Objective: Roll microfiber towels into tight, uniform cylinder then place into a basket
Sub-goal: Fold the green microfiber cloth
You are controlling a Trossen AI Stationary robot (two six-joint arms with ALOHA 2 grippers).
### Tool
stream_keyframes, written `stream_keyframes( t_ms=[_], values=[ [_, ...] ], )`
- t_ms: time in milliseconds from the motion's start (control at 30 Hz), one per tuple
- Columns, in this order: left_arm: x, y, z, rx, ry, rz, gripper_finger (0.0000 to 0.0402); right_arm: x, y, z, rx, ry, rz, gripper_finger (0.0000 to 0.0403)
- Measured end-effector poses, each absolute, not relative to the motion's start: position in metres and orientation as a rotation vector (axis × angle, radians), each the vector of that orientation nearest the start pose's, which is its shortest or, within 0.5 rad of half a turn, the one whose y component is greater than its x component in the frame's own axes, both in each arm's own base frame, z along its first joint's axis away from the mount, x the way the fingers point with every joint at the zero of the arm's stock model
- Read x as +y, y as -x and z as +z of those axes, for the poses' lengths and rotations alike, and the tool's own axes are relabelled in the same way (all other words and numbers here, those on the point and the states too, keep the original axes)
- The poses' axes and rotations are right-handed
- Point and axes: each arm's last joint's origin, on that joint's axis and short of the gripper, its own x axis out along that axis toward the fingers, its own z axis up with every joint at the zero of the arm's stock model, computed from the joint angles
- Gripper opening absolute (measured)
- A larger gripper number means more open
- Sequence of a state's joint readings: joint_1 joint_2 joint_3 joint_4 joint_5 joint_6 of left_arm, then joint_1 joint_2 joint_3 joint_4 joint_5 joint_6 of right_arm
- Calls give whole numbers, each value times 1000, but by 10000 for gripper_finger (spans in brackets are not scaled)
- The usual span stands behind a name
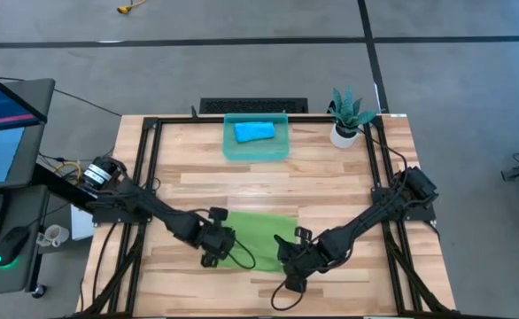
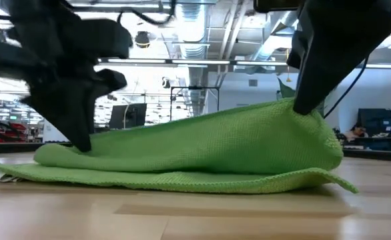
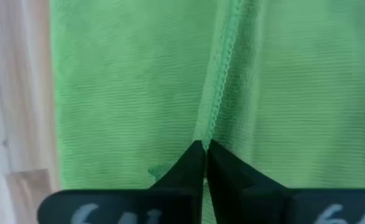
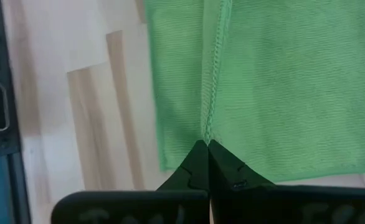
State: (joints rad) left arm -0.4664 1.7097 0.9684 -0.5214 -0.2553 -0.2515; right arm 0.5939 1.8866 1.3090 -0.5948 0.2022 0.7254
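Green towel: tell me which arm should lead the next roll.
Neither clearly; probably both together. The left gripper and right gripper each pinch the hemmed edge of the green towel, jaws shut, at opposite near corners. The blue towel already lies in the basket.

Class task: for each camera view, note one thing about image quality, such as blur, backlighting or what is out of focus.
High view: even light, everything fairly sharp, including the blue towel in the basket. Low view: the arms are dark, blurred silhouettes against bright ceiling lights; the green towel is sharper. Left wrist view: the left gripper is soft-edged, the towel's hem clearer. Right wrist view: the right gripper is sharp-tipped, the weave slightly soft.
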Motion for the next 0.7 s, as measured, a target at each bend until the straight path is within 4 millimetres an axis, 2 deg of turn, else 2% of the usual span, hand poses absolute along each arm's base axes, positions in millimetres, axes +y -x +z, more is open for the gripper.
stream_keyframes(
  t_ms=[200, 433, 700],
  values=[
    [-151, -267, 166, 1112, -159, -36, 4, 211, -313, 183, 1131, -185, -41, 11],
    [-174, -259, 167, 1087, -56, -98, 4, 211, -313, 183, 1133, -186, -37, 11],
    [-186, -254, 168, 1066, -15, -116, 4, 212, -313, 182, 1134, -192, -30, 11]
  ],
)
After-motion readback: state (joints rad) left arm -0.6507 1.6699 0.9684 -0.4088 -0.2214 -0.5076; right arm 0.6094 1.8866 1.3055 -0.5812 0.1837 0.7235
